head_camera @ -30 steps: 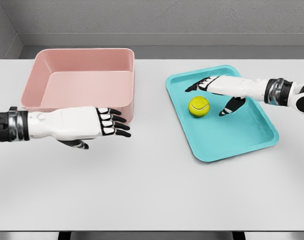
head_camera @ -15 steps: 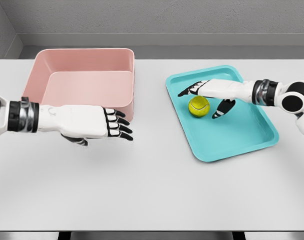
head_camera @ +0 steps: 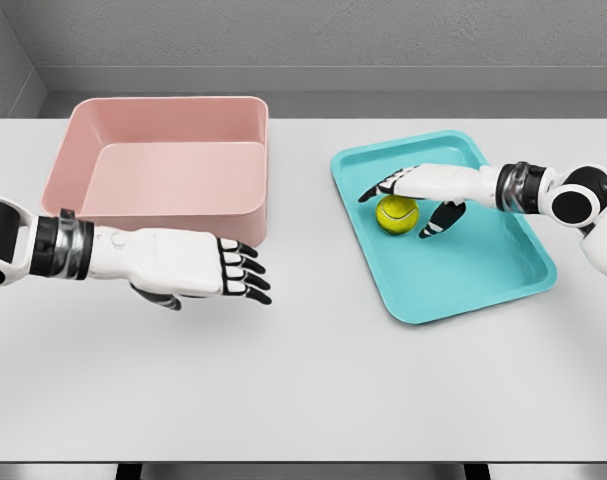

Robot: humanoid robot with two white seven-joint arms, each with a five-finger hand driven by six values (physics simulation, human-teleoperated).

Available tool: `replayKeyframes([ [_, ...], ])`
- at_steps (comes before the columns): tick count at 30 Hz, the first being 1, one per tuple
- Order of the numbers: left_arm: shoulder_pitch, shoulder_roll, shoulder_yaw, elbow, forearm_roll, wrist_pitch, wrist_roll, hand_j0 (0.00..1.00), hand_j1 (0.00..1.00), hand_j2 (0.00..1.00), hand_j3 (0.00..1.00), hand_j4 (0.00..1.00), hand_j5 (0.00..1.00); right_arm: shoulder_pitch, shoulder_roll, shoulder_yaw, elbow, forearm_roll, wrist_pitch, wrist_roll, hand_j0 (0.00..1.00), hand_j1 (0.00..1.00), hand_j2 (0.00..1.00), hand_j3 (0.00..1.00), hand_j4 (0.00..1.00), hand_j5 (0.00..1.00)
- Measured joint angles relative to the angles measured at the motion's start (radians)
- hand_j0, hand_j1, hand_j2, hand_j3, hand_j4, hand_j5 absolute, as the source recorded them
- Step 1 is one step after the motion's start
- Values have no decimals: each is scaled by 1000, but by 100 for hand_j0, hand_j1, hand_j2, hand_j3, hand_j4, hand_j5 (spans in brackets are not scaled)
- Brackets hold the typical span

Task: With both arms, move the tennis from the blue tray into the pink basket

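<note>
**Ana:** Over on the blue tray, the right hand hangs above the tennis ball, fingers fanned out past it on the far side and the thumb dropped on the near side. It straddles the ball, but I can't tell whether any fingertip touches it.

**Ben:** So not gripped yet?

**Ana:** I'd say not. The fingers are spread rather than curled round it, and the ball sits on the tray floor, toward the upper left part. That pose looks like the set-up for a top grasp: fingers one side, thumb the other, ready to close.

**Ben:** And the left hand?

**Ana:** It hovers over the white table, just in front of the pink basket, palm down, fingers loosely extended, holding nothing. It points toward the tray.

**Ben:** Why park it there?

**Ana:** My guess is a handover. The basket lies well apart from the tray, on the left arm's side, so the left hand waits between them to receive the ball and carry it in. The basket holds nothing so far.
</note>
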Motion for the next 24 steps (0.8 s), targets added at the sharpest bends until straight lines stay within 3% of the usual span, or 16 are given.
replayKeyframes([
  [4,23,-4,1,1,5,1,105,100,100,100,100,100,100,0,6,1,12,3,0,0,85,85,85,85,85,85],
  [9,25,0,-9,1,9,1,135,100,100,100,100,100,100,0,12,1,20,5,-1,0,78,78,78,78,78,78],
  [16,3,7,-87,1,3,1,95,100,100,100,100,100,100,0,13,15,25,3,0,-1,70,70,70,70,70,70],
  [24,-35,44,-92,2,-5,1,47,100,100,100,100,100,100,-8,13,28,27,1,0,0,59,59,59,59,59,59],
])
